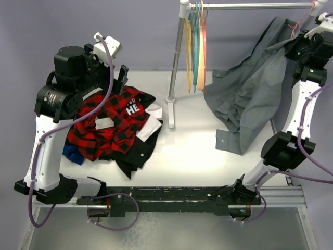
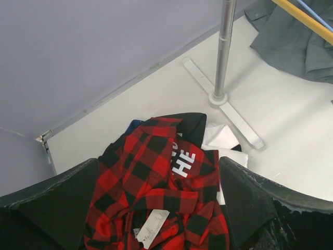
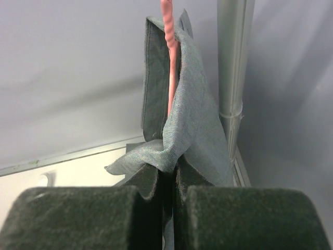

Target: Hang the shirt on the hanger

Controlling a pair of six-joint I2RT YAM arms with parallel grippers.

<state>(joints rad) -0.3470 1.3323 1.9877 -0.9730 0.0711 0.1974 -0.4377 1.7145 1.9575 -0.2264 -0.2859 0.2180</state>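
Two arms, two very different jobs: the right end effector is clamped tight on a fold of the grey shirt, high up at the right end of the rail. The pink hanger rises out of the pinched cloth, its twisted neck standing between the collar edges. Holding it up there looks deliberate to me, since the lift lets the body of the shirt fall free, its lower part trailing down onto the bench. Whether both shoulders sit on the wire I cannot tell; the fabric hides it. The left end effector hangs wide open with nothing in it, above the red plaid shirt, parked clear of the work, I'd guess. Several coloured hangers dangle from the rail, untouched.
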